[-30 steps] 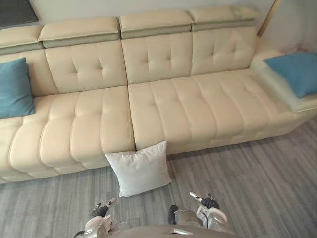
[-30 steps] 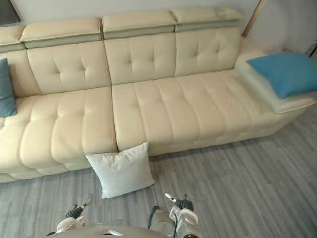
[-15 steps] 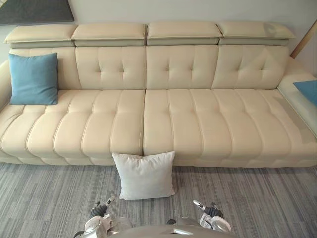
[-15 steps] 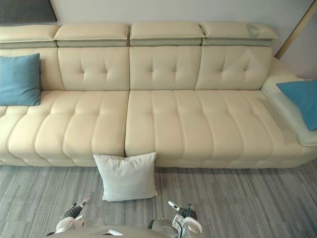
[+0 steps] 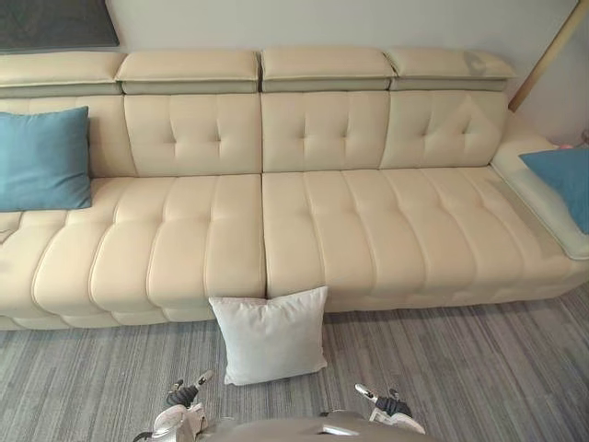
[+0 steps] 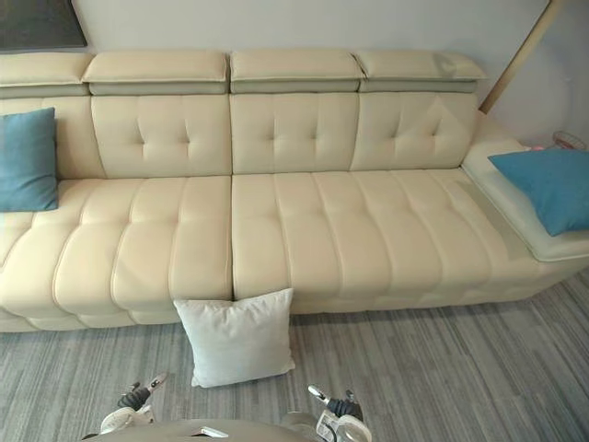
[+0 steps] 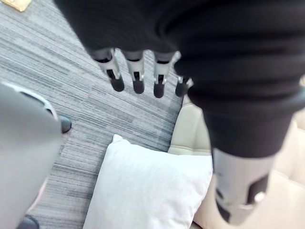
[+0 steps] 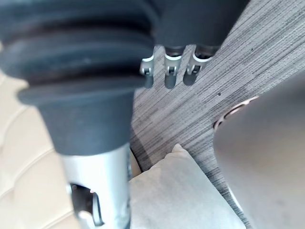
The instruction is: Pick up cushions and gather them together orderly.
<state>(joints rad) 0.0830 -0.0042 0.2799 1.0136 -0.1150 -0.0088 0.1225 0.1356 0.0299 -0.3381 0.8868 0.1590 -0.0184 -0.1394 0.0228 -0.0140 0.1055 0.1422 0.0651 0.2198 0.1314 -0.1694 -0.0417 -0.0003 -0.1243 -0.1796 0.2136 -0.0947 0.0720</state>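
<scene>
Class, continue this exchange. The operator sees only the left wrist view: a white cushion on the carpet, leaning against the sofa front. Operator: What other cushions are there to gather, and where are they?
Observer: One blue cushion stands against the backrest at the left end of the sofa.
Operator: Any others?
Observer: A second blue cushion lies on the sofa's right end.
Operator: Is the right hand free?
Observer: Yes. The right hand hangs over the carpet with straight fingers, holding nothing.
</scene>
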